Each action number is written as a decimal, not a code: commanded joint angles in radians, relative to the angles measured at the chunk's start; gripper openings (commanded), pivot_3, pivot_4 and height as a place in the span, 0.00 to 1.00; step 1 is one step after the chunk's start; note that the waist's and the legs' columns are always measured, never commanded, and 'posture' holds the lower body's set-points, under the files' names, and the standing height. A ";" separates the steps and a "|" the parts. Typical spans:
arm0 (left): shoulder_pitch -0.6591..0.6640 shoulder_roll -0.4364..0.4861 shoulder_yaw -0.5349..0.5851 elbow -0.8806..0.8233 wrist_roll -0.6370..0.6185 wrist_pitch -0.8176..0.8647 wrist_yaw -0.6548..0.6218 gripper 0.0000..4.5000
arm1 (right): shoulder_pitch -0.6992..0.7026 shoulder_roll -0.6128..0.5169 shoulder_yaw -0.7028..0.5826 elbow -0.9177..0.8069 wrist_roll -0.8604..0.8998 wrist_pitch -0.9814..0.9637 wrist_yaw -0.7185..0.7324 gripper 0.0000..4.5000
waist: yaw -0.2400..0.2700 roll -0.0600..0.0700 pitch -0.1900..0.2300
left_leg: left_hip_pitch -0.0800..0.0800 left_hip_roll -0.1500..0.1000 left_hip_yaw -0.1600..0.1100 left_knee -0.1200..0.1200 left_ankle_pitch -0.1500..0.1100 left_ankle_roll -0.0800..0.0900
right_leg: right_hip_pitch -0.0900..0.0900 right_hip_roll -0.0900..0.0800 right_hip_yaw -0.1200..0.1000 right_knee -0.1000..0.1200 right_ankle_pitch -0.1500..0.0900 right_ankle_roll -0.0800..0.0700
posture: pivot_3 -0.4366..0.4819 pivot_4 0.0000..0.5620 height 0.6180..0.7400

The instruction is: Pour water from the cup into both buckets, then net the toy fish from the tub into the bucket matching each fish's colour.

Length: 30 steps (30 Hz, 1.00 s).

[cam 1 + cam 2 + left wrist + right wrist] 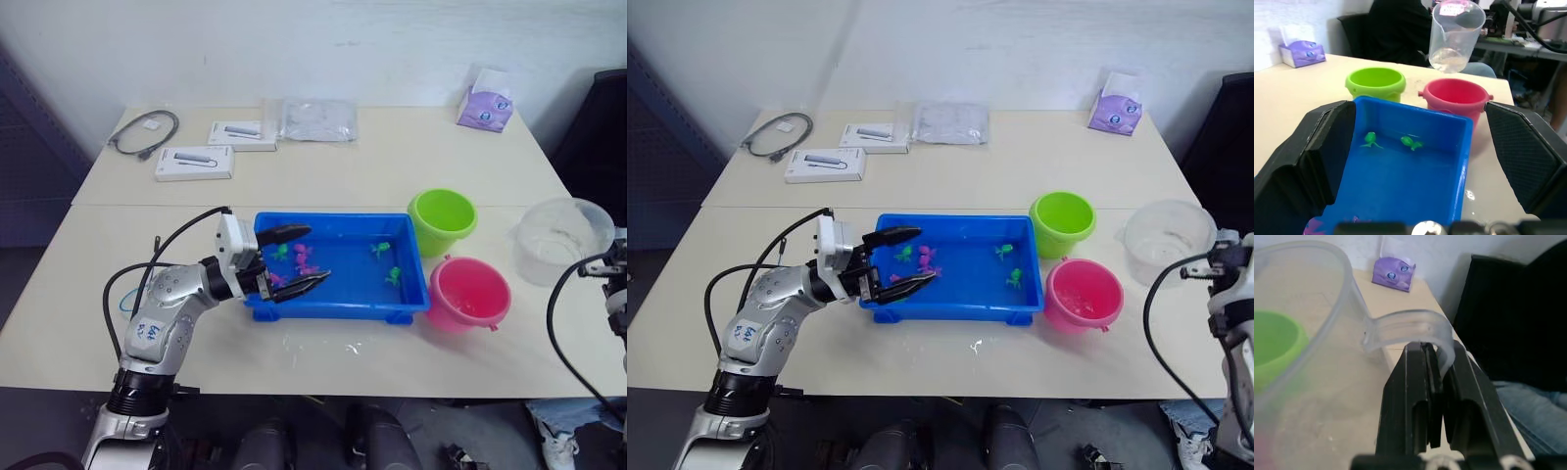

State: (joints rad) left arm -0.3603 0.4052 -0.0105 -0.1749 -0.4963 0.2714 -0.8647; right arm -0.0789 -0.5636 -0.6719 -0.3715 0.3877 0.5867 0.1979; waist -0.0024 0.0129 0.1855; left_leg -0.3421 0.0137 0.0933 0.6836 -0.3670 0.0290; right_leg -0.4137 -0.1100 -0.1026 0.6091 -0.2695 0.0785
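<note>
Centrally, near the bench's (88,323) front edge sits the tub (338,305) holding fish (380,249); the left gripper (290,258) gapes over its left end. Right, past both buckets (443,217), the right gripper (1436,396) pinches the cup's (560,238) handle.

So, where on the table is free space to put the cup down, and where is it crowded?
Bare tabletop lies between the tissue pack and the lime green bucket, and along the near edge in front of the blue tub. It is crowded where tub, green bucket and pink bucket stand close together, and at the far-left boxes.
</note>
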 commanded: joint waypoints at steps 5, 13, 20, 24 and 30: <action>-0.086 -0.004 0.050 0.056 0.029 0.001 0.094 1.00 | -0.248 -0.186 0.130 0.044 -0.031 0.320 -0.093 0.02 | 0.002 0.000 0.000 | -0.002 0.000 -0.001 0.000 0.000 0.000 | -0.001 0.000 -0.002 0.001 0.000 0.000 | 0.48 0.27 1.00; -0.092 -0.011 0.044 0.076 0.063 -0.024 0.120 1.00 | -0.409 -0.324 0.401 0.266 -0.237 0.194 -0.062 0.02 | 0.006 0.000 0.000 | -0.012 -0.002 -0.001 0.001 0.001 0.001 | -0.008 0.001 -0.004 0.001 0.001 0.002 | 0.48 0.27 1.00; -0.076 -0.011 0.036 0.070 0.069 -0.030 0.116 1.00 | -0.484 -0.332 0.543 0.411 -0.378 -0.038 -0.025 0.02 | 0.003 0.000 0.000 | -0.016 -0.003 0.002 0.002 0.002 0.001 | -0.013 0.005 -0.006 0.001 0.002 0.004 | 0.48 0.27 1.00; -0.075 -0.005 0.033 0.069 0.059 -0.011 0.105 1.00 | -0.517 -0.352 0.613 0.497 -0.480 -0.176 -0.014 0.02 | 0.003 0.000 0.000 | -0.015 -0.003 0.002 0.002 0.003 0.001 | -0.013 0.005 -0.005 0.002 0.002 0.004 | 0.48 0.27 1.00; -0.075 -0.002 0.032 0.068 0.066 -0.010 0.094 1.00 | -0.570 -0.353 0.691 0.600 -0.629 -0.360 -0.054 0.02 | 0.001 0.000 0.000 | -0.015 -0.002 0.002 0.002 0.004 -0.001 | -0.014 0.006 -0.004 0.002 0.002 0.004 | 0.48 0.27 1.00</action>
State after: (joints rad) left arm -0.4349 0.3984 0.0180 -0.0746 -0.4282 0.2712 -0.7641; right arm -0.6135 -0.8926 0.0250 0.2307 -0.1882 0.2930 0.1737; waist -0.0015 0.0128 0.1856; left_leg -0.3573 0.0118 0.0958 0.6852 -0.3633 0.0281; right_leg -0.4273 -0.1034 -0.1067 0.6112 -0.2672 0.0825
